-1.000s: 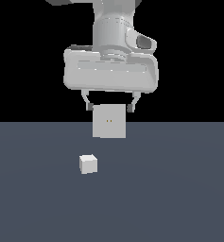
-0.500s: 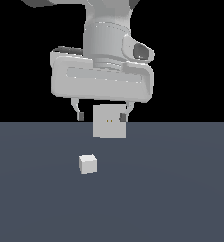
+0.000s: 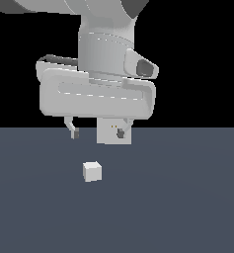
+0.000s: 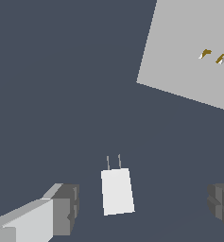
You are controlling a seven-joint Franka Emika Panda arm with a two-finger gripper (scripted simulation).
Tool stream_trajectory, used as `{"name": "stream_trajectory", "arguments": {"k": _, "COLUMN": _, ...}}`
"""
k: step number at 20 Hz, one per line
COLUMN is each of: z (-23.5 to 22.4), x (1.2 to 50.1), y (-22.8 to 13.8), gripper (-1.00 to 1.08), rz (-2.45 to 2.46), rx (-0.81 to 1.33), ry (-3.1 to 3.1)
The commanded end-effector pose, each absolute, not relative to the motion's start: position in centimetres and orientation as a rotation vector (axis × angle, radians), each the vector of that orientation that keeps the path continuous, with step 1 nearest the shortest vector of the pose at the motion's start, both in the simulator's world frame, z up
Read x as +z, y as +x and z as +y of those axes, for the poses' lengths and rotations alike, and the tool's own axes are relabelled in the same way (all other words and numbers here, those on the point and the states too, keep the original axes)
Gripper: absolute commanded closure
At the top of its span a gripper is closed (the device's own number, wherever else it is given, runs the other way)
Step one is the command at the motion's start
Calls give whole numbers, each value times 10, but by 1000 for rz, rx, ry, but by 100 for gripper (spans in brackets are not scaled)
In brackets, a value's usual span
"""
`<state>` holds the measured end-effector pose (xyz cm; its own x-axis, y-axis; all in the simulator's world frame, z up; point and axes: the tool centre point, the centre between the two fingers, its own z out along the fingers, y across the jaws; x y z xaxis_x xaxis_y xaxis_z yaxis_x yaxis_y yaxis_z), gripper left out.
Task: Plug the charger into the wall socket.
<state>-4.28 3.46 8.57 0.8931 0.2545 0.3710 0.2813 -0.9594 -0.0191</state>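
We note the tool [image 4: 139, 208] released, empty. The small white cube charger [image 4: 117, 191] lies on the dark bench, lower centre, between the fingers, prongs toward the upright grey socket plate [image 4: 189, 52], upper right.

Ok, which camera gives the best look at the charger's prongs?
The wrist view: the charger lies unobstructed between the open gripper fingers, two thin prongs showing. The exterior view shows it only as a small plain cube, prongs not visible.
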Motion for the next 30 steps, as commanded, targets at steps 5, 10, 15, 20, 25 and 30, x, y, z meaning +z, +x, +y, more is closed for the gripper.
{"name": "stream_trajectory", "arguments": {"k": 5, "z": 43, "x": 74, "y": -46, "gripper": -92, "rz": -502, "rx": -665, "ry": -2940}}
{"name": "stream_trajectory", "arguments": {"k": 10, "z": 47, "x": 67, "y": -48, "gripper": -92, "rz": -544, "rx": -710, "ry": -2915}}
{"name": "stream_trajectory", "arguments": {"k": 15, "z": 49, "x": 63, "y": -49, "gripper": -92, "rz": -565, "rx": -730, "ry": -2904}}
{"name": "stream_trajectory", "arguments": {"k": 20, "z": 49, "x": 62, "y": -49, "gripper": -92, "rz": -564, "rx": -728, "ry": -2905}}
{"name": "stream_trajectory", "arguments": {"k": 25, "z": 49, "x": 50, "y": -50, "gripper": -92, "rz": -565, "rx": -728, "ry": -2906}}
{"name": "stream_trajectory", "arguments": {"k": 30, "z": 49, "x": 27, "y": -50, "gripper": -92, "rz": -569, "rx": -729, "ry": -2906}}
